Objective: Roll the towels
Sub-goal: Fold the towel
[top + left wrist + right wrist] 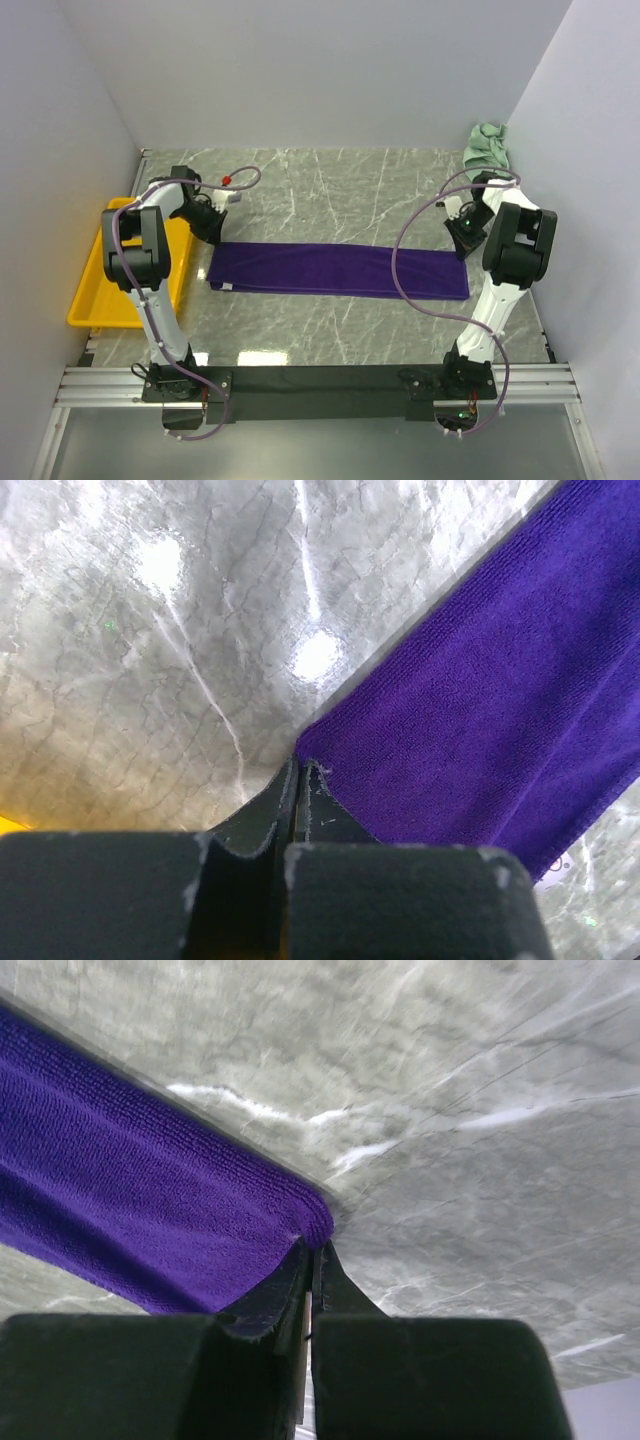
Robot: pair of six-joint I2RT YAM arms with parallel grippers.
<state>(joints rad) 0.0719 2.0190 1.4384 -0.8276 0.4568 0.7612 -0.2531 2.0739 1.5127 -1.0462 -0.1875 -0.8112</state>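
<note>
The purple towel lies flat as a long strip across the middle of the table. My left gripper is down at its far left corner, and in the left wrist view the jaws are shut, pinching the tip of that corner of the towel. My right gripper is at the far right corner; its jaws are shut on the rounded corner of the towel. The mint green towel lies crumpled in the back right corner, away from both grippers.
A yellow tray sits at the left edge of the table, beside the left arm. White walls close in the table on the left, back and right. Purple cables loop from both arms over the marble tabletop.
</note>
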